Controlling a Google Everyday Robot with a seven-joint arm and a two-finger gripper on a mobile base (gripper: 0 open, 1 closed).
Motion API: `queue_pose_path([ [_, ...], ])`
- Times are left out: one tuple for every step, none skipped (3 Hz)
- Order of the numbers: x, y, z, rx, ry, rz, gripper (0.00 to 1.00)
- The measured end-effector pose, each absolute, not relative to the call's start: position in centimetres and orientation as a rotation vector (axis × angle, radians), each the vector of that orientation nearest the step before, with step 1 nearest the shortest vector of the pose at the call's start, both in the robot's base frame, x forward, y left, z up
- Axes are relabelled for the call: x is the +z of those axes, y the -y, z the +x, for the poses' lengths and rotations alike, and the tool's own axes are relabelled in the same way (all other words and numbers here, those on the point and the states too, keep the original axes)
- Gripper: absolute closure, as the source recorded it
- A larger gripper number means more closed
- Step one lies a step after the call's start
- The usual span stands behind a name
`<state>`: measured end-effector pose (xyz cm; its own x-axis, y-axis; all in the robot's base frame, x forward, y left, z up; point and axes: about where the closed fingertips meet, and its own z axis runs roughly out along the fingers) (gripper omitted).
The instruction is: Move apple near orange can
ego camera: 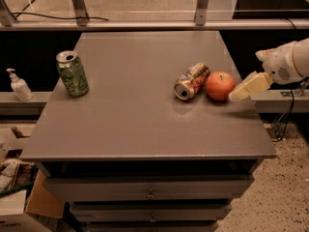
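The red-orange apple (220, 85) rests on the grey table (145, 129), right of centre. The orange can (191, 81) lies on its side just left of the apple, almost touching it, with its silver top facing the front left. My gripper (254, 72) is at the table's right edge, just right of the apple. It is open and holds nothing. Its lower cream finger (249, 86) points toward the apple, a short gap away.
A green can (72, 74) stands upright at the table's left side. A white pump bottle (18, 85) sits on a low ledge beyond the left edge. Drawers run below the table front. Boxes lie on the floor at the lower left.
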<state>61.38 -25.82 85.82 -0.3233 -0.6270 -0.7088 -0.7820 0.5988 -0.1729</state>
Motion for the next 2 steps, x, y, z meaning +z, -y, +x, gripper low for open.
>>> queue_pose_path([
  [87.8, 30.5, 62.1, 0.224, -2.031, -1.068, 0.00],
  [89.4, 31.0, 62.8, 0.202, -2.005, -1.059, 0.00],
])
